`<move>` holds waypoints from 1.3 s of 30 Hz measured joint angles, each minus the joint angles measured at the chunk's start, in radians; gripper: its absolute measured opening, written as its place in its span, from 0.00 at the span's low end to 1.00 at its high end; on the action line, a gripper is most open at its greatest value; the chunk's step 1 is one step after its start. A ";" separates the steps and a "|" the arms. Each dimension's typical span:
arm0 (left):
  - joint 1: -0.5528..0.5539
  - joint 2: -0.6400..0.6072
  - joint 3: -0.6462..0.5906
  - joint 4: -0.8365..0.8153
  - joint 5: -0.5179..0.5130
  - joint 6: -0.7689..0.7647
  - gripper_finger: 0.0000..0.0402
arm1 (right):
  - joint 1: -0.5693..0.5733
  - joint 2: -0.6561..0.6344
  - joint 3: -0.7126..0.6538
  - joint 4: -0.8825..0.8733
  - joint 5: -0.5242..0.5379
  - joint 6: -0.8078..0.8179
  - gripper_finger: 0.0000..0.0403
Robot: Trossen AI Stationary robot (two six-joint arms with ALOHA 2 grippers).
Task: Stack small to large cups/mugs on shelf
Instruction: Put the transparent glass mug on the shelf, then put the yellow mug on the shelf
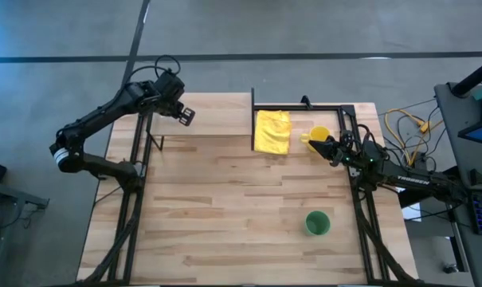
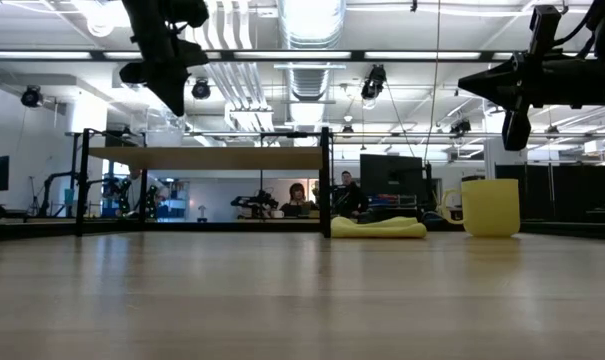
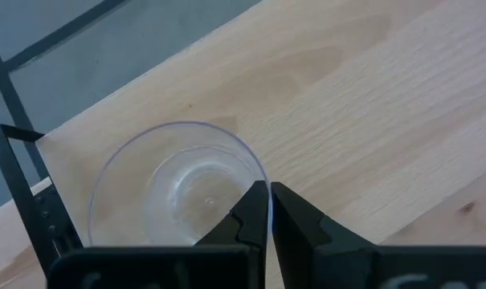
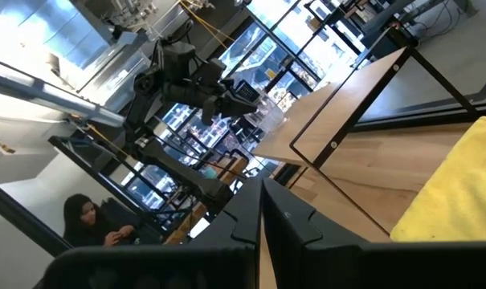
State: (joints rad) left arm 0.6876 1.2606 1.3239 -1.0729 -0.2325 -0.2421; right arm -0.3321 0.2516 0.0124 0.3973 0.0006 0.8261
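Observation:
My left gripper (image 1: 183,113) is over the left end of the shelf (image 1: 213,115), a raised light board on black legs (image 2: 207,158), and is shut on the clear glass cup (image 3: 174,189). The yellow mug (image 1: 320,134) stands upright on the table beside the yellow cloth (image 1: 272,131); it also shows in the low view (image 2: 490,208). My right gripper (image 1: 311,144) hangs shut and empty just above and beside the mug (image 4: 261,210). The green cup (image 1: 317,222) stands on the table at the near right. My left gripper pinches the glass cup's wall at the rim (image 3: 263,183), one finger inside the cup and one outside. The fingers come from above, pointing down. The cup stays upright, mouth up, over the shelf board; whether its base rests on the board I cannot tell.
A black frame (image 1: 304,105) borders the cloth and mug at the far right. Black frame bars run along both sides of the table (image 1: 133,183). The middle and near part of the tabletop (image 1: 225,207) is bare except for the green cup. People sit in the room beyond (image 2: 297,195).

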 joint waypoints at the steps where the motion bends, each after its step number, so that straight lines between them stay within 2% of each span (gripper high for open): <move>1: 0.000 0.000 -0.001 0.001 0.000 0.013 0.00 | 0.000 0.000 0.000 0.000 0.000 0.000 0.02; 11: 0.000 0.001 0.001 -0.011 0.001 0.071 0.00 | 0.000 0.000 0.000 0.000 0.000 0.000 0.02; 22: 0.000 0.001 0.009 -0.018 0.006 0.074 0.18 | 0.000 0.000 0.000 0.000 0.000 0.000 0.02; 27: 0.000 0.001 0.039 -0.018 -0.001 0.069 0.20 | 0.000 0.000 0.000 0.000 0.000 0.000 0.02; 30: -0.002 -0.002 0.083 -0.017 0.076 0.066 0.20 | 0.000 0.000 0.000 0.000 0.000 0.000 0.02; 35: -0.005 -0.004 0.184 -0.006 0.316 0.064 0.20 | 0.000 0.000 0.000 0.059 -0.008 -0.016 0.02; 39: -0.050 -0.005 0.251 0.017 0.351 0.089 0.20 | 0.000 0.000 0.000 0.185 -0.010 -0.046 0.02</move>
State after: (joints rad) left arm 0.6374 1.2560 1.5750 -1.0563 0.1187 -0.1534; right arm -0.3317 0.2516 0.0128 0.5826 -0.0099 0.7799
